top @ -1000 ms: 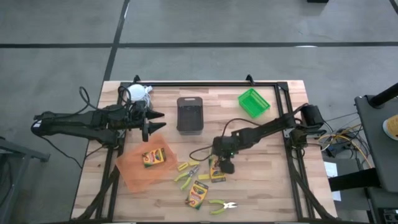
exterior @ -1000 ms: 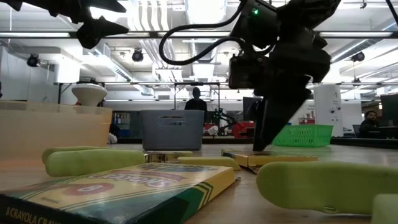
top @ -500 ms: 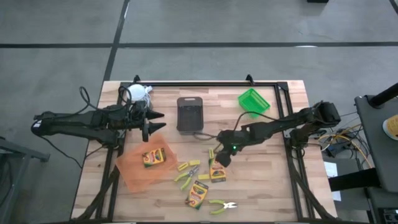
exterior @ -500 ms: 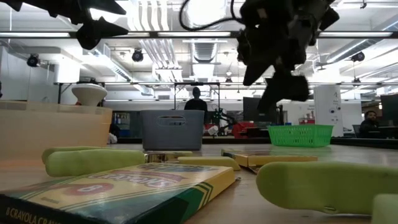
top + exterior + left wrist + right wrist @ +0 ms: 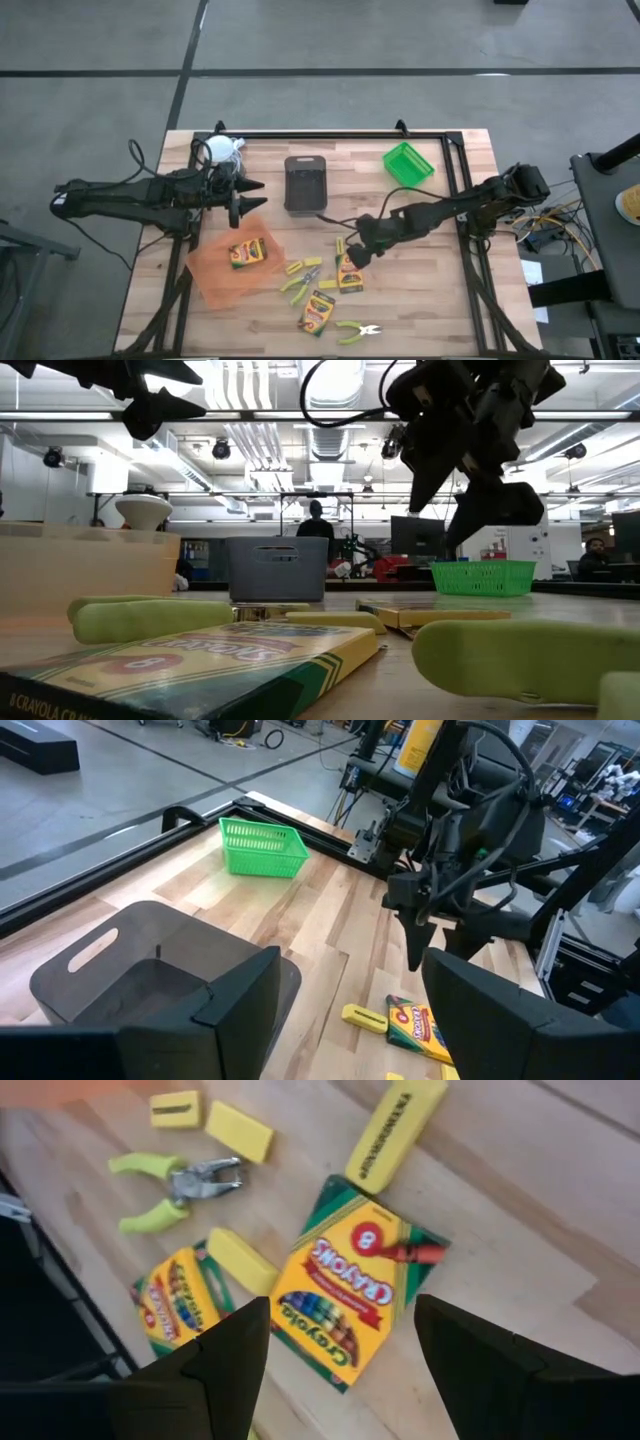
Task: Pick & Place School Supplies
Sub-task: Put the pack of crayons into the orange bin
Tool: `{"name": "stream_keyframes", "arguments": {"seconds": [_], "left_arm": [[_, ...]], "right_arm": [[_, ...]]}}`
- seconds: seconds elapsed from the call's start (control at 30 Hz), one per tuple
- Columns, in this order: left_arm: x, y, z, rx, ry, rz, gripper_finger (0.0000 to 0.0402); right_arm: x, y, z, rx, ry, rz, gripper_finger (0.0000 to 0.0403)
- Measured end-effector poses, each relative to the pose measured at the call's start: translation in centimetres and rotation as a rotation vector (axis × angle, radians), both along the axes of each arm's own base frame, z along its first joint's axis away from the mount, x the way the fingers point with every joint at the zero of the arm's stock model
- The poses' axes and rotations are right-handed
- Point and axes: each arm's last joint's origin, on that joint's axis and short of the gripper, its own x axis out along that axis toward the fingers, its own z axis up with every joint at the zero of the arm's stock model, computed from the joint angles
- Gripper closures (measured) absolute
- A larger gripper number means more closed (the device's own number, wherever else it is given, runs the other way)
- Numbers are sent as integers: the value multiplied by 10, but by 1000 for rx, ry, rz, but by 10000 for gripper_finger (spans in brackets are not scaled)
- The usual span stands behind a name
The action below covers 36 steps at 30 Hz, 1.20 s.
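My right gripper (image 5: 352, 256) hangs open above a Crayola crayon box (image 5: 345, 1295) that lies flat on the table (image 5: 420, 290); nothing is between its fingers. A yellow highlighter (image 5: 395, 1130), lime-handled pliers (image 5: 180, 1185), yellow blocks (image 5: 240, 1130) and a second crayon box (image 5: 180, 1300) lie around it. A third crayon box (image 5: 247, 252) lies on the orange tray (image 5: 215, 275). My left gripper (image 5: 244, 200) waits open in the air over the table's left part, near the black bin (image 5: 305, 183).
A green basket (image 5: 408, 165) stands at the far right and a white-topped metal object (image 5: 220, 150) at the far left corner. A black frame rail (image 5: 330, 135) runs along the far edge. Another pair of pliers (image 5: 352, 330) lies near the front edge.
My right gripper has risen from the crayon box on the table, rolled about its own axis and drifted slightly toward the table's right edge. The crayon box has stayed where it lay.
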Motion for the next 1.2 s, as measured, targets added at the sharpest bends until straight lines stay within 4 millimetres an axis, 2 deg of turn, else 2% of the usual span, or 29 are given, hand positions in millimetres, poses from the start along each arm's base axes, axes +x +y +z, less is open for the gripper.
{"name": "stream_keyframes", "arguments": {"seconds": [0.17, 0.43, 0.7, 0.93, 1.2], "left_arm": [[0, 0, 0, 0, 0, 0, 151], [0, 0, 0, 0, 0, 0, 151], [0, 0, 0, 0, 1, 0, 151], [0, 0, 0, 0, 4, 0, 151], [0, 0, -2, 0, 16, 0, 151]], "right_arm": [[0, 4, 1, 2, -11, 18, 150], [-2, 13, 1, 19, -6, 25, 102], [-1, 16, -6, 45, 32, -158, 91], [17, 20, -21, 97, 30, -260, 101], [40, 28, -27, 89, 89, -236, 86]]}}
